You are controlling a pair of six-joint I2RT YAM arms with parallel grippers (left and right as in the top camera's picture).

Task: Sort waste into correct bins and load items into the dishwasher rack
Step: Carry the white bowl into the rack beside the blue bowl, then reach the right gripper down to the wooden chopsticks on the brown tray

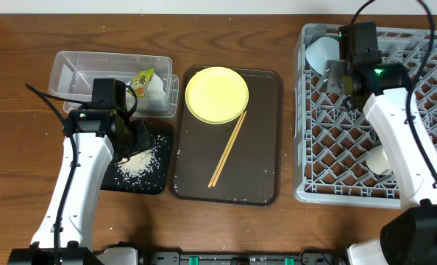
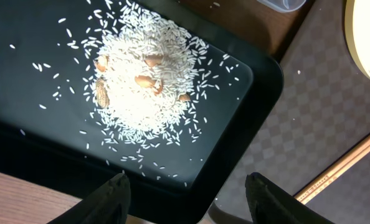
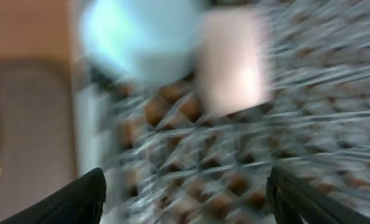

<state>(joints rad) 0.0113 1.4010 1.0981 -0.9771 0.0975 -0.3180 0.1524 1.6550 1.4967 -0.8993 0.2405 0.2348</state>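
Brown wood makes up the bench. At ten o'clock sits the clear tub, with the wrapper and the tissue in its right end. Below it, at eight o'clock, the black tray holds the rice. The left hand hangs over that tray, fingers apart, holding nothing. In the middle lies the brown tray, with the yellow plate at its twelve o'clock and the chopsticks below. At three o'clock is the grey rack, with the blue bowl in its eleven o'clock corner. The right hand is above, wide open and empty.

I think the rack is being loaded. Next a hand must fetch the plate or the chopsticks. Both lie flat, so it must pinch an edge.

The right wrist view is all blur. A pink shape beside the blue bowl may be the pinkish bowl. A white round thing at the rack's five o'clock hides under the right arm. Cup or bowl, I cannot tell.
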